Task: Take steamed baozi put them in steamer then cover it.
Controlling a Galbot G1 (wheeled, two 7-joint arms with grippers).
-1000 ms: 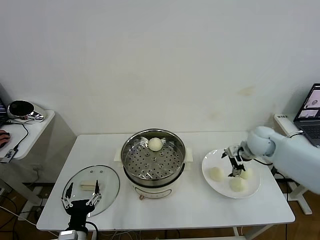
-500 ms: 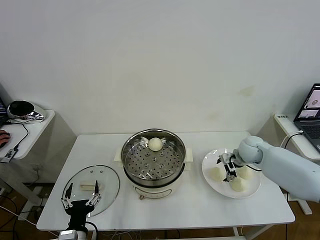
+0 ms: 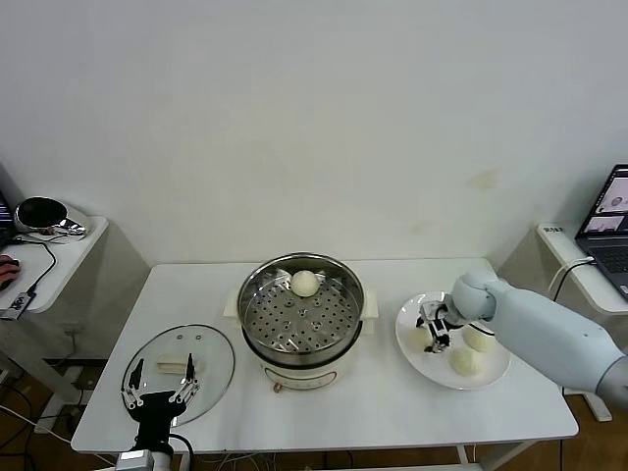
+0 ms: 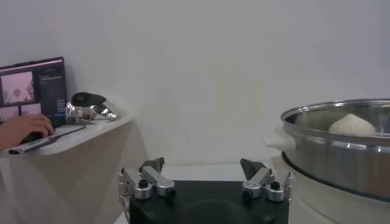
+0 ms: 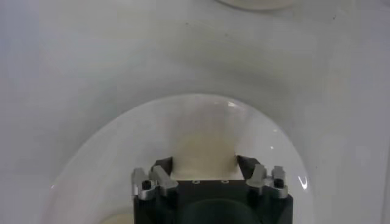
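Note:
The steamer [image 3: 302, 343] stands mid-table with one steamed baozi [image 3: 305, 283] on its perforated tray; the left wrist view shows the pot [image 4: 341, 158] and that bun [image 4: 352, 125]. On the white plate [image 3: 407, 345] lie three more buns. My right gripper [image 3: 433, 332] is down on the leftmost one [image 3: 421, 340]. In the right wrist view that bun [image 5: 204, 143] fills the gap between the fingers of the gripper [image 5: 204, 163], touching both. The other two [image 3: 480, 338] [image 3: 464, 361] lie beside it. The glass cover [image 3: 201, 358] rests flat at front left, and my left gripper [image 3: 157, 392] waits open over its near edge.
A side table to the left carries a shiny silver object [image 3: 41, 214] and a person's hand [image 3: 8, 267]. A laptop [image 3: 608, 211] sits on a stand at the far right. The plate lies close to the steamer's right handle.
My right gripper has slid left across the plate from the right-hand buns to the leftmost one and its fingers have closed in on it. The left arm has not moved.

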